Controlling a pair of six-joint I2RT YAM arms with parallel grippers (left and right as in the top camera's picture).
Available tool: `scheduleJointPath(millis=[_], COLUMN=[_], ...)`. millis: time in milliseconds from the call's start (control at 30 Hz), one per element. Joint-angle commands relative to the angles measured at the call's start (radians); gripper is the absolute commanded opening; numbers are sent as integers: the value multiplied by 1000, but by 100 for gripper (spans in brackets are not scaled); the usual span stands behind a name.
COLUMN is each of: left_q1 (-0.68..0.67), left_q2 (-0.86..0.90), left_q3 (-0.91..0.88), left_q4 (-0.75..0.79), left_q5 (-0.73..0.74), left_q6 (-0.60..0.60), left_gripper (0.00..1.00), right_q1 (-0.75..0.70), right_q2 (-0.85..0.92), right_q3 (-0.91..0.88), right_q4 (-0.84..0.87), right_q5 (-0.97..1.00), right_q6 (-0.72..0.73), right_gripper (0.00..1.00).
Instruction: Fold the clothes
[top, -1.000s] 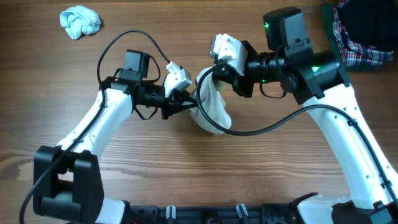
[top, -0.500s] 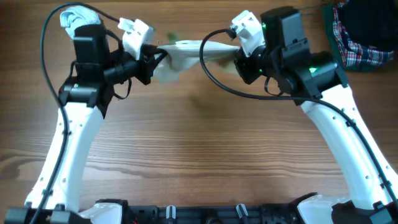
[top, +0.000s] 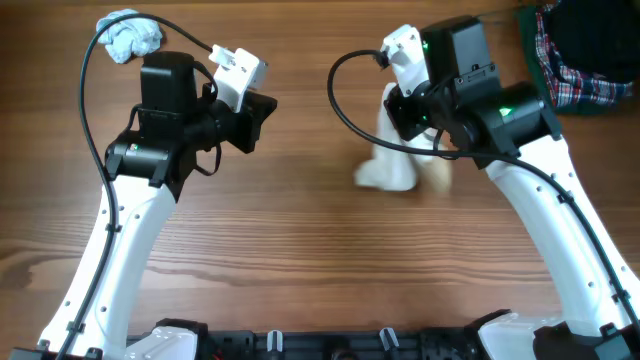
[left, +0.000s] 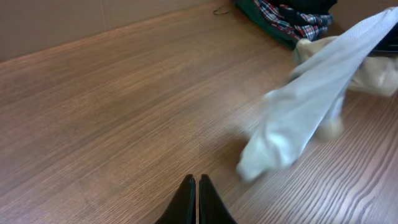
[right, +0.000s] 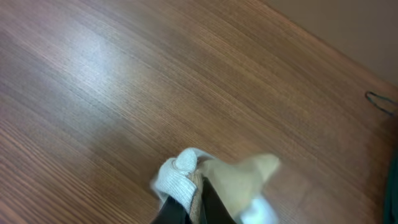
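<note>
A white and beige sock (top: 392, 168) hangs from my right gripper (top: 392, 110), which is shut on its ribbed cuff (right: 186, 177); its lower end sags toward the table, blurred by motion. It also shows in the left wrist view (left: 305, 112), stretched across the right side. My left gripper (top: 262, 112) is shut and empty (left: 196, 186), well left of the sock, above bare wood.
A crumpled light blue cloth (top: 129, 34) lies at the far left corner. A pile of plaid and dark green clothes (top: 580, 50) sits at the far right corner, also in the left wrist view (left: 289, 15). The wooden table (top: 300, 250) spans the view.
The sock was stretched between both grippers; my left gripper has let go of it and pulled back left. The sock now swings down from my right gripper alone.
</note>
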Motion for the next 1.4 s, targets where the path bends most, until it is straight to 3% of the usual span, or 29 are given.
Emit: scheduleJointPath(millis=[0, 67, 133, 267, 333, 433, 533, 667, 933, 1233, 1267, 1367], left_q1=[-5, -24, -55, -69, -69, -69, -69, -69, -69, -120, -120, -119], left_q2=[-16, 1, 46, 150, 182, 192, 200, 257, 338, 377, 389, 402], left_q3=[14, 14, 14, 14, 14, 14, 14, 14, 14, 14, 14, 14], left_q4=[-4, -13, -14, 2, -5, -19, -54, -60, -105, -98, -95, -89], left_q5=[4, 10, 9, 19, 110, 192, 266, 285, 361, 365, 365, 312], left_q6=[5, 5, 6, 34, 110, 190, 295, 322, 468, 504, 504, 503], left_gripper=[4, 4, 20, 25, 31, 45, 49, 52, 30, 37, 34, 12], right_q1=[-7, -7, -7, -7, -7, -7, -7, -7, -7, -7, -7, -7], right_q2=[9, 9, 9, 9, 9, 9, 9, 9, 9, 9, 9, 9], right_q3=[3, 3, 3, 4, 4, 4, 4, 4, 4, 4, 4, 4], right_q4=[-3, -1, 9, 4, 10, 16, 16, 16, 16, -14, -16, -14], right_q5=[16, -11, -70, -277, -401, -410, -424, -463, -482, -481, -481, -481], right_q6=[14, -4, -40, -249, -335, -347, -348, -349, -348, -349, -349, -349], right_gripper=[4, 4, 4, 4, 4, 4, 4, 4, 4, 4, 4, 4])
